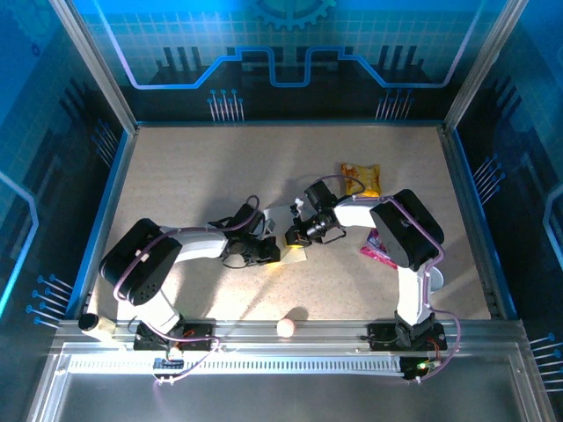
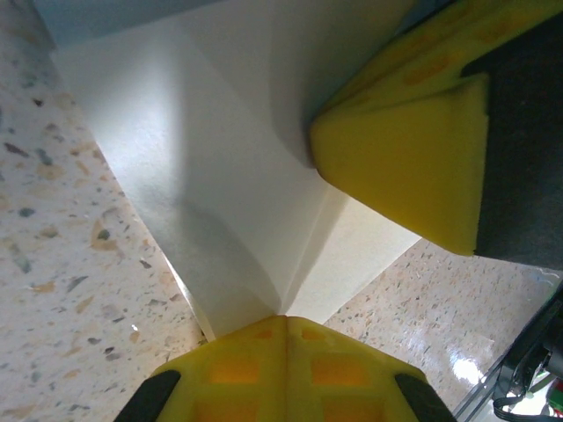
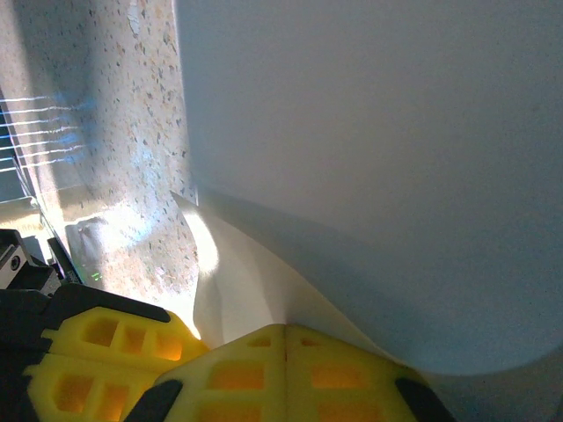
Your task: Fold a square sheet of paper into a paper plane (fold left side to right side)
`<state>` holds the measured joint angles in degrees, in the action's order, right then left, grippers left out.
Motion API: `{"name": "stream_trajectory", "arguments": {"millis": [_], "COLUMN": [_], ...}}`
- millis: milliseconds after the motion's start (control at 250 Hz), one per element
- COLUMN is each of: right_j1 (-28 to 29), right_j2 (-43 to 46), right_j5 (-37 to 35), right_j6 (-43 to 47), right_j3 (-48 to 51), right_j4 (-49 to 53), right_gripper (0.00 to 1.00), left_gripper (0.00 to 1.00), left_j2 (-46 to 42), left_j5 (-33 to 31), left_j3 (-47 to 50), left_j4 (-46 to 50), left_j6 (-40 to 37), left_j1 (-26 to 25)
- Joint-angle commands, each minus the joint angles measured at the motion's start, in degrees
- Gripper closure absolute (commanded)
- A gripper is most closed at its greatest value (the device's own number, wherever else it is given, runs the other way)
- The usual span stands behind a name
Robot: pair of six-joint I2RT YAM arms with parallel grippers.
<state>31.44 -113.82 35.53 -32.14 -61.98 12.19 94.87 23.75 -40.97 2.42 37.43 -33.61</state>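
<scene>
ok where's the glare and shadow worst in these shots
Left wrist: a shadow band crosses the white paper, with glare on the table at lower right. Right wrist: the paper looks grey, with a bright patch on the table beside it. Top external: blue-lit walls.

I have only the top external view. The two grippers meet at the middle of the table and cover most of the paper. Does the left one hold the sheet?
Observer: Yes. In the left wrist view the left gripper is shut on a corner of the sheet.
Operator: And the right one?
Observer: Its wrist view shows the right gripper shut on an edge of the sheet.
Operator: Is the paper flat?
Observer: No. The left wrist view shows a crease running up from the clamped corner.
</scene>
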Motion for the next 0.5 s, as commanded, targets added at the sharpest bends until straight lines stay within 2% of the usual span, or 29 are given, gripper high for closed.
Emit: {"name": "stream_trajectory", "arguments": {"millis": [0,495], "right_j1": [0.2,0.2], "right_j2": [-2.7,-3.1], "right_j5": [-6.2,-6.4], "right_j6": [-0.6,-0.3], "right_j3": [2.5,2.3], "right_j4": [6.1,6.5], "right_gripper": [1.0,1.0], "left_gripper": [1.0,1.0], "left_j2": [0.5,-1.0], "left_j5": [-1.4,-2.8], "left_j3": [1.3,2.5], "left_j4": [0.0,0.3], "left_j6": [-0.6,-0.6], "left_j1": [-0.1,-0.1]}}
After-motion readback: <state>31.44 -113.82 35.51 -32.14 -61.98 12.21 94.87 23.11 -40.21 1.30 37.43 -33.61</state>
